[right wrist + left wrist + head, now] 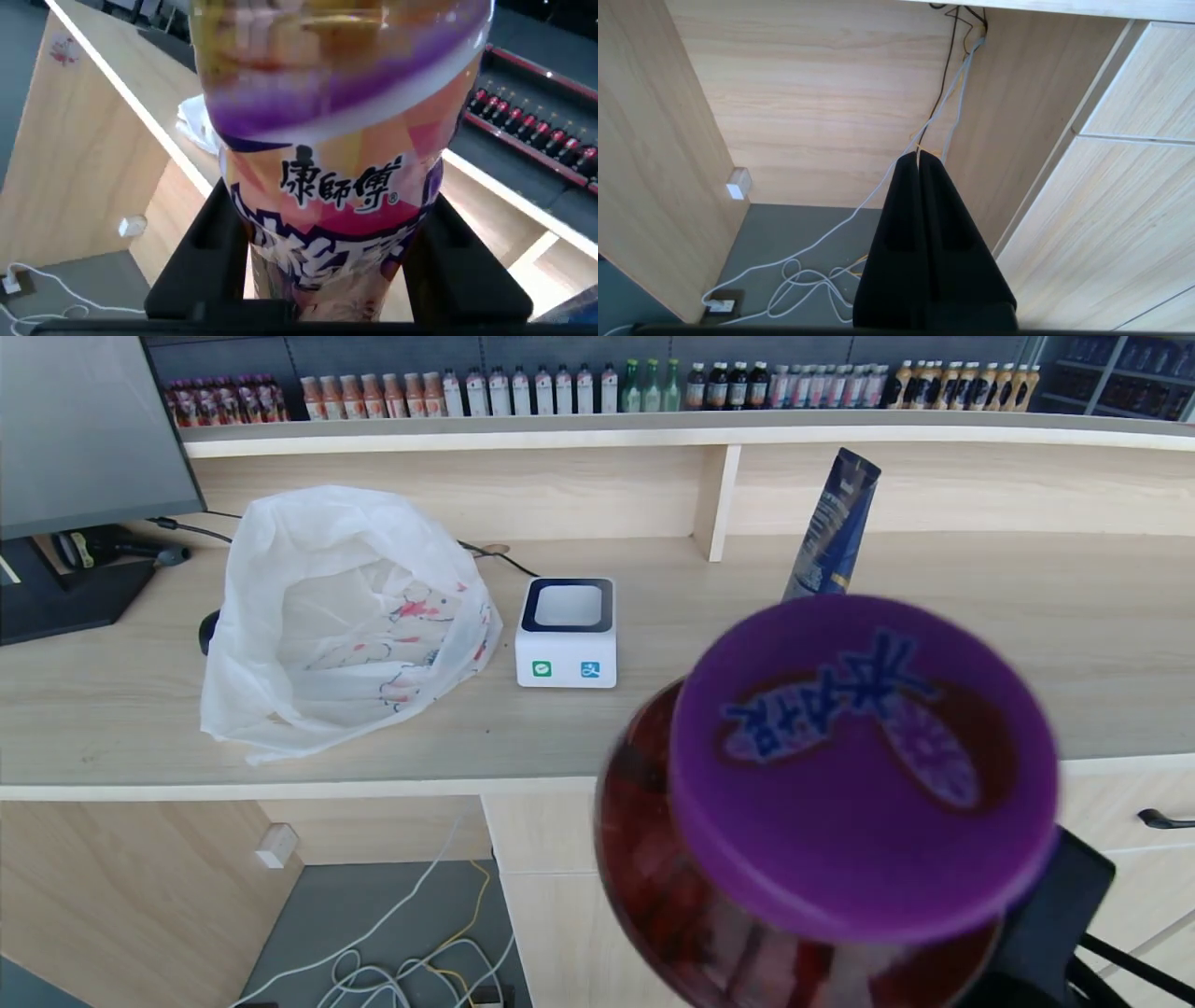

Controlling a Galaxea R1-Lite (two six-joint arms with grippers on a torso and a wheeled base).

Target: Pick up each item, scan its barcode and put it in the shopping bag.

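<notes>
Head view: a purple-capped drink bottle (840, 803) is held above the counter (112, 709), clamped between the fingers of the right gripper (332, 257). The left gripper (921, 173) is hung below the counter, fingers pressed together on nothing. Scanning is judged the step in hand: the barcode must be turned toward the white scanner (566, 633), ahead-left of the fingers, beside the shopping bag (280, 532).

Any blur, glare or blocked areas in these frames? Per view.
Head view: the bottle sits close to the lens, blurred, hiding the lower right; shopping bag and scanner crisp, with soft shadows. Right wrist view: bottle partly smeared, label characters legible. Left wrist view: even light, no glare.
</notes>
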